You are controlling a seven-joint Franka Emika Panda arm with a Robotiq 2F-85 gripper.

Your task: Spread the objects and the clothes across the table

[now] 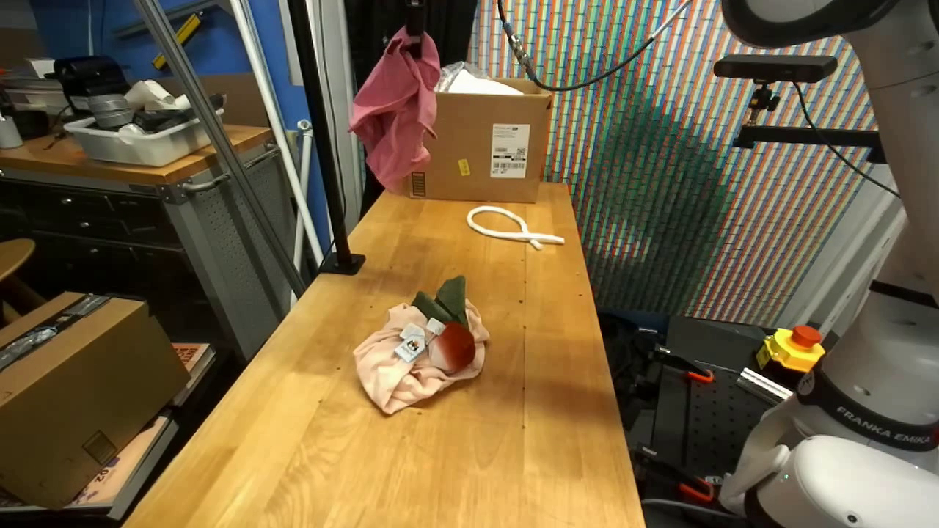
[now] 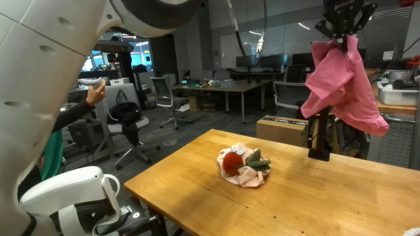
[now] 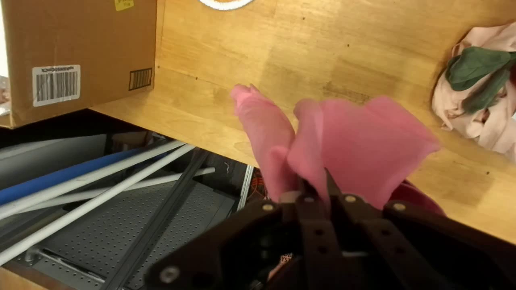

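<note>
Pinching a pink cloth point(image 2: 344, 82) in the gripper point(image 2: 342, 41), clamped tight on one part of it. Holding it up high in the air, with folds and corners hanging down, as seen in both exterior views. Down on the wooden worktop point(image 1: 477, 455), can see a cream cloth point(image 1: 389, 381), bunched up in a small heap. Topped with a round red toy point(image 1: 456, 348), with green leaves point(image 1: 452, 297) and little white tags point(image 1: 411, 346). Well apart from the heap, farther along the worktop in an exterior view, can find a white cord point(image 1: 500, 236), lying flat in a loop with its ends crossed over. Just behind the cord, but apart from it, can see a brown box point(image 1: 469, 150) with a white label point(image 1: 510, 150). At the edge of the worktop, can spot a black pole point(image 1: 318, 117) standing up. In the wrist view, can see a bit of white cord at the top and part of the cream cloth at the right side, with some of the leaves on it. Can see the pink cloth there too, covering a piece of the worktop.
</note>
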